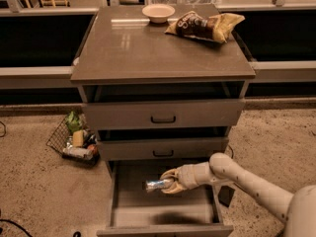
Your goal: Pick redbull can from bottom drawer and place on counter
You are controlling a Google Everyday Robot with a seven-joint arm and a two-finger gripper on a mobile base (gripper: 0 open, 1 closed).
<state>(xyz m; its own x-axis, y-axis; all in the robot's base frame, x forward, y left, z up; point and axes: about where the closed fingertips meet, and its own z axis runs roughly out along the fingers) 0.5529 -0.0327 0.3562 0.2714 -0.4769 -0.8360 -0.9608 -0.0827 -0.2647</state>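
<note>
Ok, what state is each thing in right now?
bottom drawer: pulled open.
redbull can: on its side, gripped, over the drawer floor.
gripper: inside the bottom drawer, shut on the redbull can.
chip bag: lying on the counter.
bowl: upright on the counter.

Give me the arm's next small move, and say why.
Probably lift slightly and draw outward: the end effector is inside the open bottom drawer, closed on the redbull can. The middle drawer sits just above it, and the counter lies well higher.
</note>
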